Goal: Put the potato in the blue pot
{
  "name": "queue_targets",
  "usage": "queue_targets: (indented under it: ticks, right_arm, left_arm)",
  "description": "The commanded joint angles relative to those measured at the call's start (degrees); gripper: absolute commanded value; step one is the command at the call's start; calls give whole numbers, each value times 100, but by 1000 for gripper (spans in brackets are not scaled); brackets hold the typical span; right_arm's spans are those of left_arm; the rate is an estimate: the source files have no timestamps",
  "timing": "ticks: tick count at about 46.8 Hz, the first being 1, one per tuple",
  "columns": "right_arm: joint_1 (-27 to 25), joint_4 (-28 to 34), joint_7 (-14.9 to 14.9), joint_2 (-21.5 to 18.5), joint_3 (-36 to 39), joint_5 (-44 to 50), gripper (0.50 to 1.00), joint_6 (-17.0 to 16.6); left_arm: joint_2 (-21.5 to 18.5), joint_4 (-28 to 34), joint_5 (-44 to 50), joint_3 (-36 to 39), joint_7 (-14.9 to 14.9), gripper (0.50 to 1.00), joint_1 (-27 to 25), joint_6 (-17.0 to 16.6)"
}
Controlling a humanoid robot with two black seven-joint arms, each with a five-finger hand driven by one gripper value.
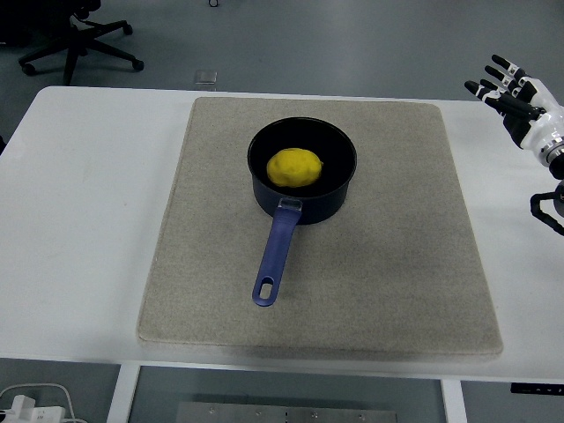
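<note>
You are looking at one yellow potato (294,167) sitting inside the one blue pot (301,174), its handle pointing toward you on the grey mat (370,264) covering the desk (79,220). Your right hand (520,101) is hovering at the desk's far right edge, fingers (490,89) spread and holding nothing, well apart from the pot with nothing lying between. An office chair (75,40) is standing on the floor beyond.

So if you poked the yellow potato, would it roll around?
Probably a little: the potato looks rounded and smooth. The blue pot walls ring it, so it likely stays inside. It looks firm, not squishy.
</note>
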State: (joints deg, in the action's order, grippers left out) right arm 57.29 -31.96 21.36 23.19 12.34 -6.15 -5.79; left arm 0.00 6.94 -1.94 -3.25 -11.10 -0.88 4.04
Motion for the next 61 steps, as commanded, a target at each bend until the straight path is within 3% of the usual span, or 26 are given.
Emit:
queue_targets:
  ticks: [1, 61]
  right_arm:
    - [1, 6, 0, 1, -3, 0, 932, -1]
    - [19, -3, 0, -8, -3, 8, 932, 87]
  left_arm:
    - [0, 0, 0, 0, 2, 994, 0, 0]
    - [0, 0, 0, 0, 2, 994, 0, 0]
